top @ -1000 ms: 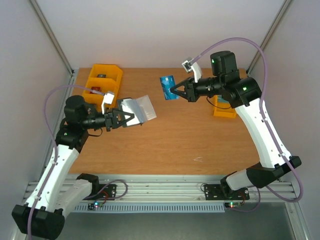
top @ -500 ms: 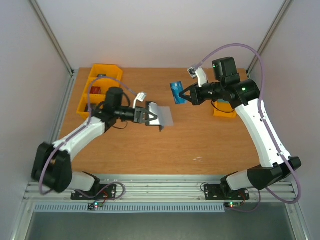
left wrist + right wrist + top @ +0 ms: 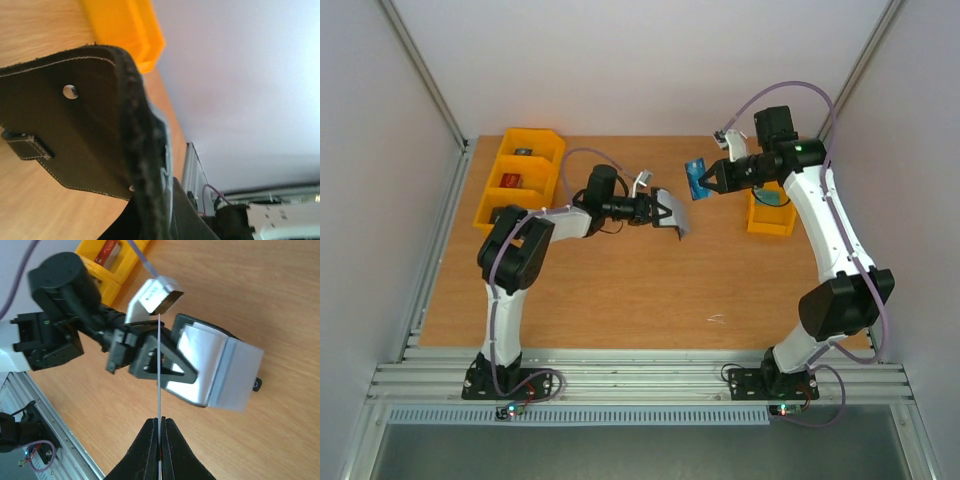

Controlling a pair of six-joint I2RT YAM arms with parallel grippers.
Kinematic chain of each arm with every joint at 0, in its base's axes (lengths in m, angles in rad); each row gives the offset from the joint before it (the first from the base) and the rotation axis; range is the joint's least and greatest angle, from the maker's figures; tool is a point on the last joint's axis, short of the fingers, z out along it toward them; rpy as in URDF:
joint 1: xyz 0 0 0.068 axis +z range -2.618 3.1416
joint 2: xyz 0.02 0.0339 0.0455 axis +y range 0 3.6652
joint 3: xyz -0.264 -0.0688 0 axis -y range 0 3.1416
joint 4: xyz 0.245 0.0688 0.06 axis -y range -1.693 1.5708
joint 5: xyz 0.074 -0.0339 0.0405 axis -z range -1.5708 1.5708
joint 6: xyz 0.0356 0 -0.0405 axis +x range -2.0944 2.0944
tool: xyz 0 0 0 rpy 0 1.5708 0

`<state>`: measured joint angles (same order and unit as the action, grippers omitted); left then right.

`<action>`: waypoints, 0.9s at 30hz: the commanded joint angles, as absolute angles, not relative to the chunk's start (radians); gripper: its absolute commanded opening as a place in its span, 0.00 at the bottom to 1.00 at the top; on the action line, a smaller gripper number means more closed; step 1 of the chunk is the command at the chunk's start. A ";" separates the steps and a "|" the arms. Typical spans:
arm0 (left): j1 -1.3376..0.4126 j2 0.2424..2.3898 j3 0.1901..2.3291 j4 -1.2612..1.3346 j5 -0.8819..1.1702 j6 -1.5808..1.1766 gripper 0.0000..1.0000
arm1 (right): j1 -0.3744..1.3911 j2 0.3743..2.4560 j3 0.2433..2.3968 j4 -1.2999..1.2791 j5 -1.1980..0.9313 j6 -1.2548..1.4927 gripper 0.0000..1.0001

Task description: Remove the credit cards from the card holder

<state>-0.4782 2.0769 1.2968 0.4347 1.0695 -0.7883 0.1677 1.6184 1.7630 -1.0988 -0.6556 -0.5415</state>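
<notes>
Overhead, left pincer (image 3: 658,209) clamped on card holder (image 3: 676,221), right pincer (image 3: 709,181) pinching credit card (image 3: 695,178) — yellow bins (image 3: 534,136) flanking.

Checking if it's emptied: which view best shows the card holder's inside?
Right wrist: the card holder faces it open, inner panels visible. Left wrist shows its black outside and snap tab; top external shows it small, in the left gripper.

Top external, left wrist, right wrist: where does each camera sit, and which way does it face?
Top external: overhead behind the bases, facing down at the wooden table; both arms show.
Left wrist: faces along the black stitched bifold card holder; left gripper barely shows below.
Right wrist: faces down past the right gripper, shut on a thin blue credit card.
Shared: all show the holder.
</notes>
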 commanded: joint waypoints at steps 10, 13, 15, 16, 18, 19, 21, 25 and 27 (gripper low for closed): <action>-0.412 2.134 1.304 0.129 0.682 -0.802 0.15 | 0.160 1.698 1.854 -1.147 -0.716 -0.568 0.01; -0.394 2.109 1.318 -0.068 0.604 -0.735 0.48 | 0.160 1.689 1.852 -1.149 -0.720 -0.556 0.01; -0.384 2.087 1.325 -0.160 0.575 -0.680 0.64 | 0.161 1.682 1.852 -1.151 -0.730 -0.544 0.01; -0.379 2.074 1.330 -0.212 0.570 -0.632 0.70 | 0.161 1.676 1.848 -1.151 -0.736 -0.536 0.01; -0.367 2.039 1.343 -0.301 0.566 -0.558 0.77 | 0.164 1.661 1.845 -1.154 -0.746 -0.528 0.01; -0.360 2.016 1.350 -0.345 0.572 -0.508 0.79 | 0.166 1.653 1.844 -1.155 -0.748 -0.526 0.01; -0.339 1.948 1.346 -0.416 0.608 -0.444 0.79 | 0.175 1.635 1.846 -1.162 -0.747 -0.524 0.01; -0.312 1.757 1.339 -0.545 0.709 -0.274 0.81 | 0.204 1.602 1.842 -1.167 -0.747 -0.521 0.01; -0.311 1.659 1.349 -0.629 0.734 -0.151 0.82 | 0.231 1.587 1.844 -1.169 -0.742 -0.520 0.01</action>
<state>-0.3222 1.8595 1.3254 -0.4294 0.6495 -0.4164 0.1860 1.6508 1.8156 -1.1530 -0.7265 -0.5343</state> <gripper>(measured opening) 0.812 0.013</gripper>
